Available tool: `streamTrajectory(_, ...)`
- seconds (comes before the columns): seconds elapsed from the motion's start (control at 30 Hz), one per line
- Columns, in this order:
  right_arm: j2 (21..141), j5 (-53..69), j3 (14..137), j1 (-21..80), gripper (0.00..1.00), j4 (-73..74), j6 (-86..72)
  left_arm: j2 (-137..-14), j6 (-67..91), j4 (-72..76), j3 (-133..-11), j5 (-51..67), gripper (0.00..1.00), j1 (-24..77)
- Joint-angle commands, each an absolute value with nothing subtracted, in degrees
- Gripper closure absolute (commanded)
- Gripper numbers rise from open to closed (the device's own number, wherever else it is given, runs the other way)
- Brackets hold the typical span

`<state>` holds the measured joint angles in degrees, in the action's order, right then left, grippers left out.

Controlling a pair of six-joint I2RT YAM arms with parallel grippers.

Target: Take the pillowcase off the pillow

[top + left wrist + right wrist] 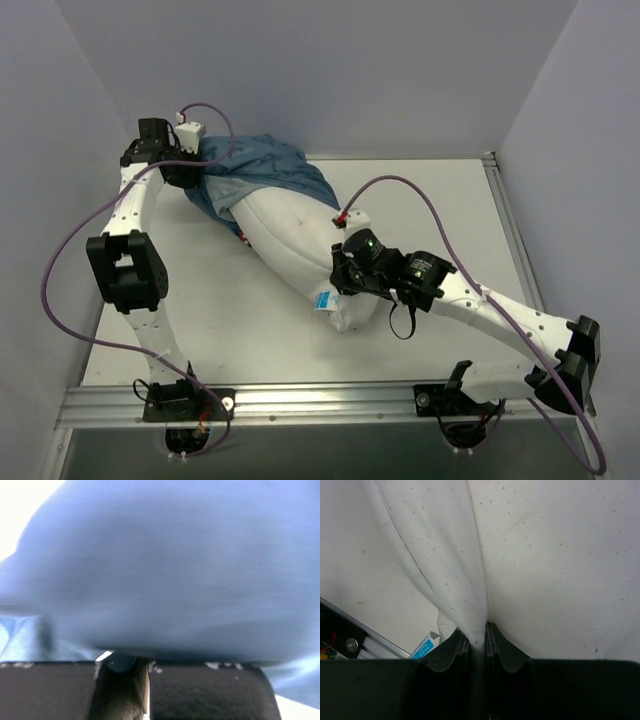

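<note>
Two purple cables (398, 180) loop above the table (230, 320), one over the pillow (290, 240). We see the right gripper (479, 639) pinching a pillow fold beside the tag (424, 649) and the left gripper (142, 662) clamped on the pillowcase (270, 170). The pillow lies diagonally, far-left to near-right, with its far end covered.

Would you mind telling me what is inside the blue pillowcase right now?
The far end of the white pillow goes into the pillowcase; most of the pillow lies bare outside. How far it reaches inside is hidden by the bunched blue fabric.
</note>
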<state>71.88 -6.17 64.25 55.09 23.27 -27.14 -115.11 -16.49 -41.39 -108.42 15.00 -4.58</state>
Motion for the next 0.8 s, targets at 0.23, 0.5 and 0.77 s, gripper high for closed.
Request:
streamTrajectory(0.23, 65.22, -9.22, 64.77, 54.93, 1.00, 56.92, -34.36, -116.63, -16.35, -29.35, -119.34, -0.52, 0.98, -14.58)
streamTrajectory(0.5, 61.70, -15.73, 69.43, 54.32, 1.00, 67.50, -36.57, -117.51, -17.05, -32.79, -124.28, 2.54, 0.98, -15.29)
streamTrajectory(0.77, 61.08, -18.19, 70.49, 51.25, 1.00, 66.89, -36.47, -117.69, -17.75, -36.65, -125.69, 5.32, 0.98, -15.56)
